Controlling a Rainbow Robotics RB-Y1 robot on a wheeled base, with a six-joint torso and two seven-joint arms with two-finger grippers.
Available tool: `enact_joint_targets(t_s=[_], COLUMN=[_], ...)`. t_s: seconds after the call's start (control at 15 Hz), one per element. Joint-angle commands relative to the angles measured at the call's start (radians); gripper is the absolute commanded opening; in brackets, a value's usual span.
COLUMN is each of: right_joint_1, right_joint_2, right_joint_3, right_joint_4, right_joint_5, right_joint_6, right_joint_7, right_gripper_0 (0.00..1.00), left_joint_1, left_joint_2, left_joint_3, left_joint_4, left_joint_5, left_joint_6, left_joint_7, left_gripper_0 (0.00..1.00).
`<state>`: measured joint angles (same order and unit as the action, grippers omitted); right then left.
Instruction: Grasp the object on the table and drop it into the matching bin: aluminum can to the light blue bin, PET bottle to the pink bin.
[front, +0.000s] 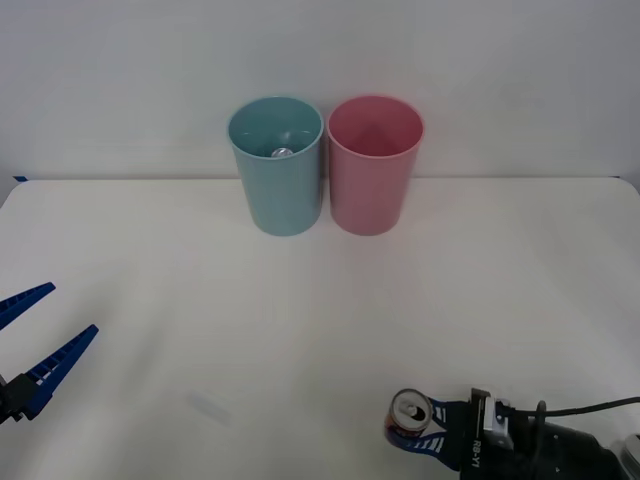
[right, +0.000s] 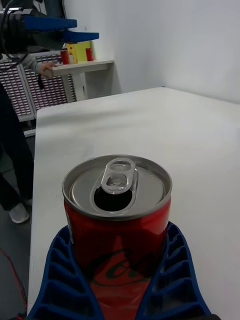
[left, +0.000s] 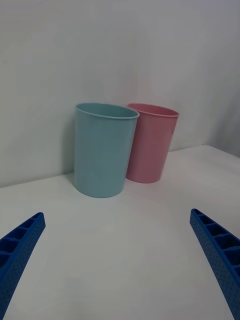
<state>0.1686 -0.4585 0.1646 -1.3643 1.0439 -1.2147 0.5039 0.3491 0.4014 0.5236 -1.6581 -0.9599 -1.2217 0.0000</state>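
Observation:
The aluminum can is red with a silver top and pull-tab, and it stands upright near the front right of the white table. My right gripper is shut on the can, with a blue ribbed finger against each side of its body. The light blue bin and the pink bin stand side by side at the far middle of the table. My left gripper hovers open at the front left, holding nothing. It faces the light blue bin and the pink bin.
A small silver round thing lies inside the light blue bin. A white wall rises just behind the bins. Bare tabletop stretches between the can and the bins. A faint smudge marks the table at front left.

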Motion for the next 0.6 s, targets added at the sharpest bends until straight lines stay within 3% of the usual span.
enact_joint_targets(t_s=[0.07, 0.6], right_joint_1=[0.003, 0.026], right_joint_2=[0.000, -0.005], right_joint_3=[-0.002, -0.076], right_joint_4=[-0.038, -0.277], right_joint_5=[-0.031, -0.044], right_joint_6=[0.030, 0.099], right_joint_7=[-0.030, -0.295], right_gripper_0=[0.00, 0.00], left_joint_1=[0.000, 0.000], left_joint_2=[0.000, 0.000], left_joint_3=[0.000, 0.000], left_joint_4=[0.000, 0.000], left_joint_5=[0.000, 0.000], left_joint_6=[0.000, 0.000], left_joint_7=[0.000, 0.000], left_gripper_0=[1.00, 1.00])
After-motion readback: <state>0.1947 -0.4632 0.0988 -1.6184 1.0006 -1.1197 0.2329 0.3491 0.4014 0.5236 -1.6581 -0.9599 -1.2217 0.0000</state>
